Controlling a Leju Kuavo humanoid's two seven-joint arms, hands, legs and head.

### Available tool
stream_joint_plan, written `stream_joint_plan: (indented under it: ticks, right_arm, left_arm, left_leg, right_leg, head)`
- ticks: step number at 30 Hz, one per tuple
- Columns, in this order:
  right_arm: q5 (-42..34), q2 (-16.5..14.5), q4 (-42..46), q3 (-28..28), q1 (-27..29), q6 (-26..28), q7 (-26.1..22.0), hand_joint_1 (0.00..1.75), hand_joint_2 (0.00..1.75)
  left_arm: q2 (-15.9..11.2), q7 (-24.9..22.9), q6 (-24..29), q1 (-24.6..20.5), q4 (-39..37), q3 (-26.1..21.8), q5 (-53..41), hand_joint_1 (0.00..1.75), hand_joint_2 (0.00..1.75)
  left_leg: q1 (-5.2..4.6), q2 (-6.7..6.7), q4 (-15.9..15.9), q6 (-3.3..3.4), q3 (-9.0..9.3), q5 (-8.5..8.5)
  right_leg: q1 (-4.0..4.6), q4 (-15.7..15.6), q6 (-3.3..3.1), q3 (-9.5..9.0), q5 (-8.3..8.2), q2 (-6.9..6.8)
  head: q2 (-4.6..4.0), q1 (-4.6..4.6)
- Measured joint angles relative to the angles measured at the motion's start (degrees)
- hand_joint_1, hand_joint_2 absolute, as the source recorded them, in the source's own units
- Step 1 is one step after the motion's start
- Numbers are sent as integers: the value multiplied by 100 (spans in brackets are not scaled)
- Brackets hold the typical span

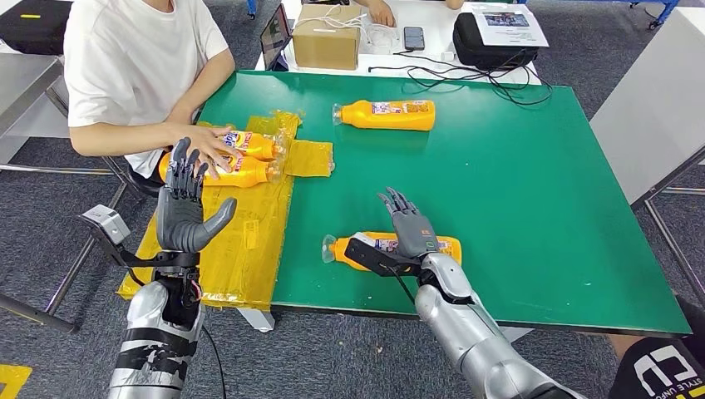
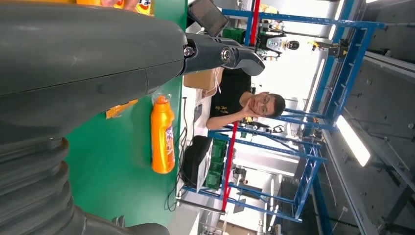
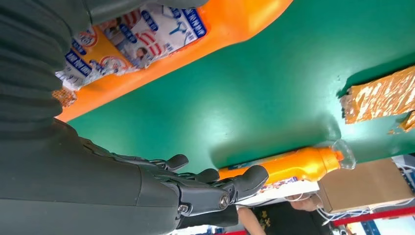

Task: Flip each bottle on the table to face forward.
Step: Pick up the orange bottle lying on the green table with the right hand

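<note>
Several orange bottles lie on their sides on the green table [image 1: 532, 199]. My right hand [image 1: 413, 231] hovers open, fingers stretched out, over the near bottle [image 1: 345, 249]; in the right wrist view that bottle's label [image 3: 161, 29] faces up beside my hand [image 3: 147, 191]. The far bottle [image 1: 387, 114] lies alone with its label showing, also visible as the far bottle [image 2: 162, 134] and the far bottle [image 3: 288, 166]. At the left edge a person's hand [image 1: 208, 151] rests on two more bottles [image 1: 249, 158]. My left hand [image 1: 184, 208] is raised upright and open beside the table.
A crumpled yellow sheet [image 1: 241, 241] drapes over the table's left edge. A person in a white shirt [image 1: 133, 66] sits at the left. Behind the table lie a cardboard box [image 1: 326, 37], a phone [image 1: 413, 37], a black case [image 1: 490, 46] and cables [image 1: 465, 79].
</note>
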State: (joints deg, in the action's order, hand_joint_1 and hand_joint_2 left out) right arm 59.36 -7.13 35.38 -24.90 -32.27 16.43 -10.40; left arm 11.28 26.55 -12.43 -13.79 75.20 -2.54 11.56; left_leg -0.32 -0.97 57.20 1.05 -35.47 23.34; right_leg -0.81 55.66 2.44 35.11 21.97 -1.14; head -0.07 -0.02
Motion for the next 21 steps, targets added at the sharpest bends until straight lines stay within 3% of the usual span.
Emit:
stream_joint_plan:
  ticks: [7,10,15,21]
  right_arm:
    - [8,-75,-25,-165,-4,188,-179,0,175]
    - [218,-151,1,-367,27,327,-15,0,175]
    - [416,-150,377,-732,115,-140,482,0,175]
    - [375,66,664,-1098,70,-642,638,0,175]
  left_arm:
    - [-1,-1,4,-18,-2,42,-5,0,175]
    - [-1,99,-1,-11,10,45,-42,0,175]
    - [-6,45,17,75,211,-6,-81,0,175]
    - [-16,53,-36,177,408,-167,-139,0,175]
  left_leg:
    - [0,-10,0,1,-1,1]
    - [0,-13,0,1,-3,1]
    - [2,-5,-1,0,-14,0]
    - [-1,2,0,1,-21,1]
  right_leg:
    - [0,0,0,1,0,2]
    - [0,1,0,4,0,3]
    - [1,2,0,10,2,-1]
    - [-1,1,0,11,2,-3]
  head:
    - [0,2]
    - [0,1]
    - [0,0]
    - [0,2]
